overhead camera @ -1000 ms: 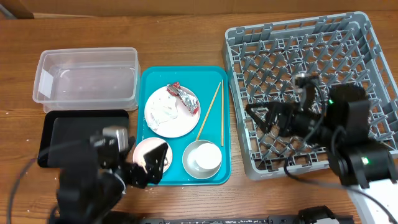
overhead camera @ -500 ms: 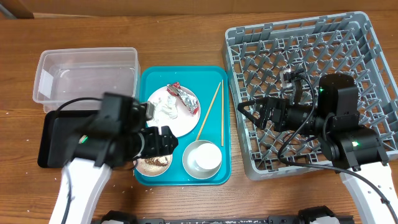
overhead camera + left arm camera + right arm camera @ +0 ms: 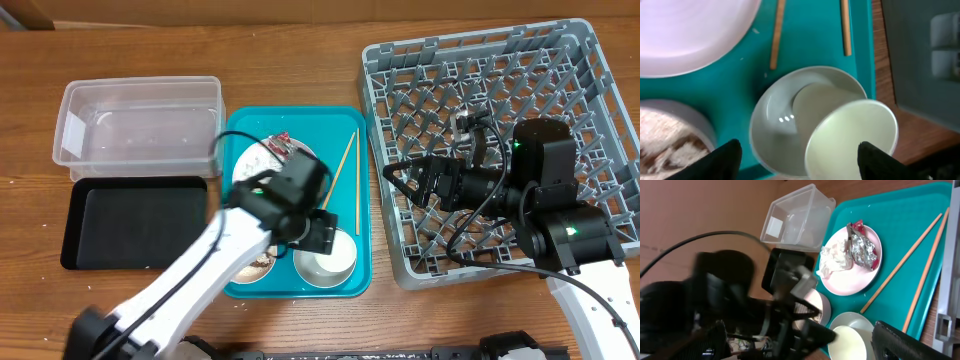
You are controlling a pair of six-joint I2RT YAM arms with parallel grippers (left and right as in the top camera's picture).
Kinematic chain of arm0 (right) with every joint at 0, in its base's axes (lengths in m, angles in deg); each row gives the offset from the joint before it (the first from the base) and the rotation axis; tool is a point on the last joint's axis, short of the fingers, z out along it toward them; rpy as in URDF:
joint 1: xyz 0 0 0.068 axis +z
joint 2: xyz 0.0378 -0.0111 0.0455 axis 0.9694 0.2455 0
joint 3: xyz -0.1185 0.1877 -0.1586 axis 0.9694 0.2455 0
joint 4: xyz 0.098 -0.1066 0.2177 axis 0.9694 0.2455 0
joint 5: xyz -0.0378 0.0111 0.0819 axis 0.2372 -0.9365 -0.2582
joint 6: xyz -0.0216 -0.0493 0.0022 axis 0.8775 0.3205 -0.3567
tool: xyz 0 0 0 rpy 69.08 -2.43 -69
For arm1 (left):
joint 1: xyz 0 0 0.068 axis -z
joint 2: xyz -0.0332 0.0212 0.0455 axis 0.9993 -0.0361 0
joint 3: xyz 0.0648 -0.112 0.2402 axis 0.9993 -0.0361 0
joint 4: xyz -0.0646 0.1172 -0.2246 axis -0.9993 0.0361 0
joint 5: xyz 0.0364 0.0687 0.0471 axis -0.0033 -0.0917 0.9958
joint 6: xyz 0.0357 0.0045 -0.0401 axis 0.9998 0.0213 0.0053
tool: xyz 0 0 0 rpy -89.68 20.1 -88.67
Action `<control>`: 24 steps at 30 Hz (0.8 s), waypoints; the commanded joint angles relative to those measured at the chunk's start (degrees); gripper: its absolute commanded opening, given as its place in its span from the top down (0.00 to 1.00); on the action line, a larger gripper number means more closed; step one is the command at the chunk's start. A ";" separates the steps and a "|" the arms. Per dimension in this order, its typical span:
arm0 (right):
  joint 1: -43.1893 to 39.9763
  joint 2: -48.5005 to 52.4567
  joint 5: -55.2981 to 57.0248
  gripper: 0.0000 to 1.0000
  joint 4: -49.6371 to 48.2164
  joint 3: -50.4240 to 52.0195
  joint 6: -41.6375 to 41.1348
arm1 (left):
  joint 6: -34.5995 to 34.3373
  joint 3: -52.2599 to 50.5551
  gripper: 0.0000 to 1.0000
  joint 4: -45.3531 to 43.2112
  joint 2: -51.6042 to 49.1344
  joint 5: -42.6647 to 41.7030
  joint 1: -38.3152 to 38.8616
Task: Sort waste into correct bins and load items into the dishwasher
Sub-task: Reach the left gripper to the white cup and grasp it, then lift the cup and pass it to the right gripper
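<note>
Cup (image 3: 850,137) leans inside bowl (image 3: 771,120); left tool (image 3: 799,149) spread wide.

Teal tray (image 3: 320,122), white plate (image 3: 852,282), grey grid rack (image 3: 480,60).

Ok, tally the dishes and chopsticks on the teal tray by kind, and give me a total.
Plate: 1
Bowls: 2
Cup: 1
Chopsticks: 2
Total: 6
</note>
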 commanded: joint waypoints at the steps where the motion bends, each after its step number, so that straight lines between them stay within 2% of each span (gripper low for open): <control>1: -0.15 -0.24 0.15 0.07 -0.24 -1.53 0.76 | -0.79 0.04 0.33 -1.62 -4.90 2.93 1.95; 3: -0.15 -0.24 0.15 0.07 -0.22 -1.53 0.76 | -0.76 0.04 0.47 -2.73 -6.91 1.51 2.21; 4: -0.15 -0.24 0.15 0.08 -0.20 -1.51 0.74 | -0.79 0.04 0.61 -3.06 -7.45 0.87 2.19; 5: -0.15 -0.24 0.15 0.09 -0.17 -1.51 0.74 | -0.81 0.13 0.81 -3.06 -7.52 0.26 2.14; 6: -0.15 -0.24 0.15 0.09 -0.11 -1.51 0.74 | -0.81 0.39 0.91 -2.93 -7.37 -0.24 2.08; 7: -0.15 -0.24 0.15 0.09 -0.02 -1.51 0.76 | -1.01 1.25 0.96 -2.25 -6.99 -0.63 1.95; 14: -0.15 -0.24 0.13 0.12 0.44 -1.51 0.74 | -1.25 10.40 0.96 7.26 -2.75 -1.09 -0.33; 18: -0.15 -0.26 0.07 0.17 0.85 -1.51 0.74 | -0.87 15.78 0.96 12.55 -0.24 -3.52 -5.95; 21: -0.07 -0.26 -0.26 0.17 0.83 -1.51 0.74 | 3.50 18.14 0.96 12.87 1.27 -15.58 -13.16; 24: 1.07 -0.26 -1.57 0.17 -0.37 -1.51 0.79 | 9.55 19.50 0.96 12.13 1.64 -37.75 -22.29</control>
